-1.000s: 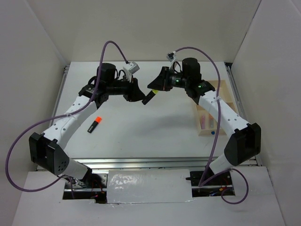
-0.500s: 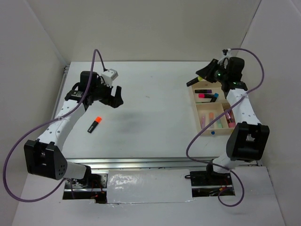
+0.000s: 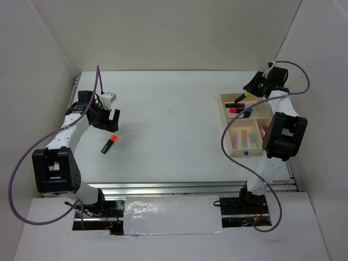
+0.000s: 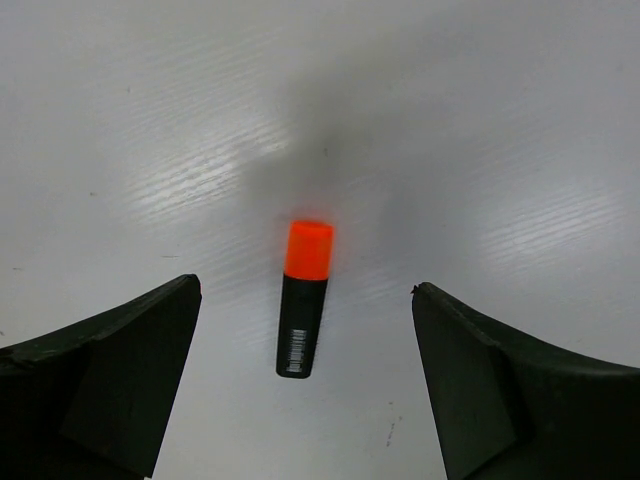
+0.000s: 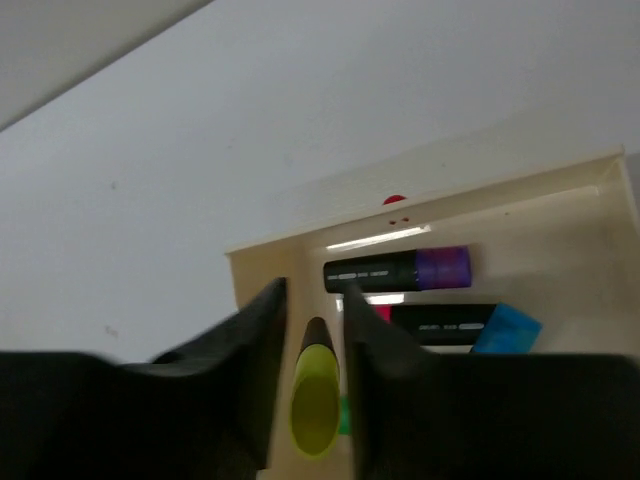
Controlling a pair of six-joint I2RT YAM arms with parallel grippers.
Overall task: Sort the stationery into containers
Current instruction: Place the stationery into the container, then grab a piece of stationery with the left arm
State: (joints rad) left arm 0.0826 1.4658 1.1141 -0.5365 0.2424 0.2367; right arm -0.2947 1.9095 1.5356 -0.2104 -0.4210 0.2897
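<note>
An orange-capped black highlighter [image 3: 109, 144] lies on the white table at the left. My left gripper [image 3: 109, 120] hovers just beyond it, wide open and empty. In the left wrist view the highlighter [image 4: 305, 300] lies between the spread fingers [image 4: 110, 370]. The wooden tray [image 3: 239, 155] stands at the right. My right gripper [image 3: 249, 92] hangs over its far compartment. A yellow-capped highlighter [image 5: 315, 400] sits between the narrowly parted jaws of the right gripper [image 5: 313, 290], with a thin gap on each side.
The far compartment holds a purple-capped highlighter [image 5: 400, 270] and a blue-capped one [image 5: 470, 325], against the tray wall [image 5: 270, 260]. Pale markers [image 3: 244, 138] lie in the near compartment. White walls close in both sides. A metal rail runs along the near edge.
Both arms left the table's middle. The left swung back to the orange highlighter and opened wide. The right carried the yellow highlighter to the tray, and its jaws have just parted.
</note>
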